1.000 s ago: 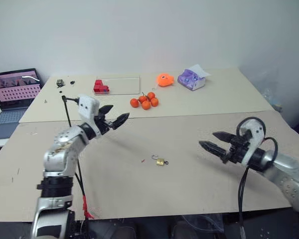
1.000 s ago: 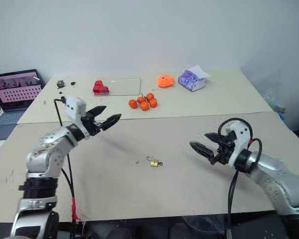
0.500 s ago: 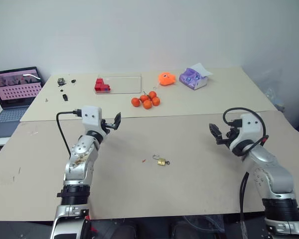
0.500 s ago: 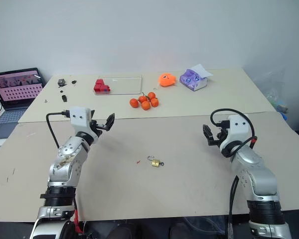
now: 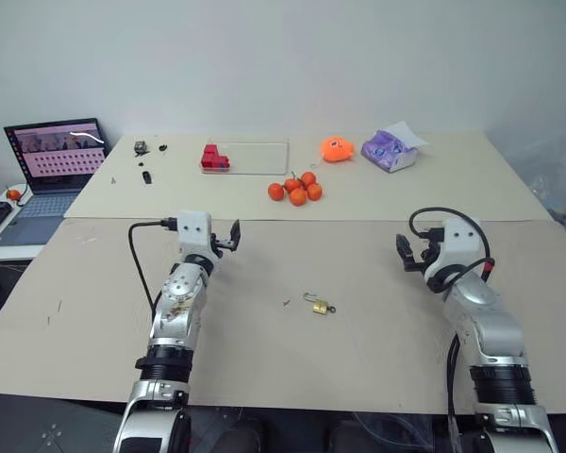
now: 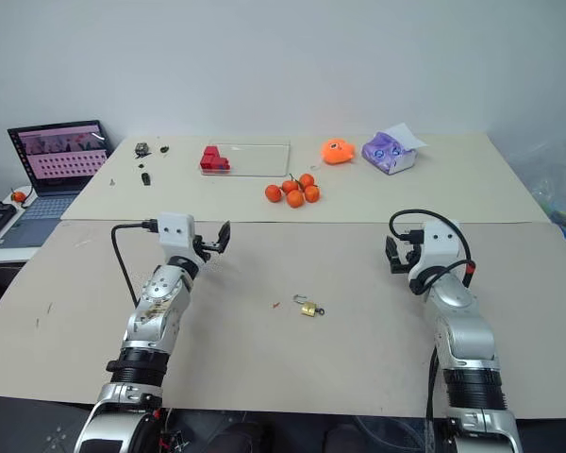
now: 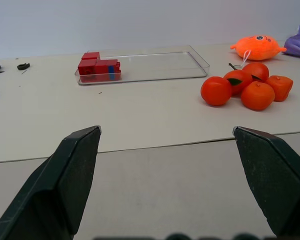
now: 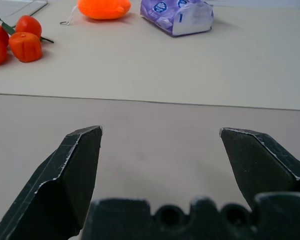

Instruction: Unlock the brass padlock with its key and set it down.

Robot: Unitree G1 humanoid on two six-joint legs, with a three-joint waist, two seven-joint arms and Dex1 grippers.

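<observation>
The brass padlock lies on the near table between my two arms, its thin silver shackle toward the left. A thin silvery bit at its right side may be the key; it is too small to be sure. My left gripper is open and empty, pointing forward, well to the left of the padlock and farther back. My right gripper is also open and empty, off to the padlock's right. In the left wrist view the fingers stand wide apart, as do the fingers in the right wrist view.
A tiny red scrap lies left of the padlock. On the far table are several oranges, a clear tray with red blocks, an orange plush toy and a purple packet. A laptop stands far left.
The camera has shifted. Both arms have swung from pointing inward over the table to pointing straight ahead, the left sinking a little, the right moving outward. Both grippers stay open; the padlock has not moved.
</observation>
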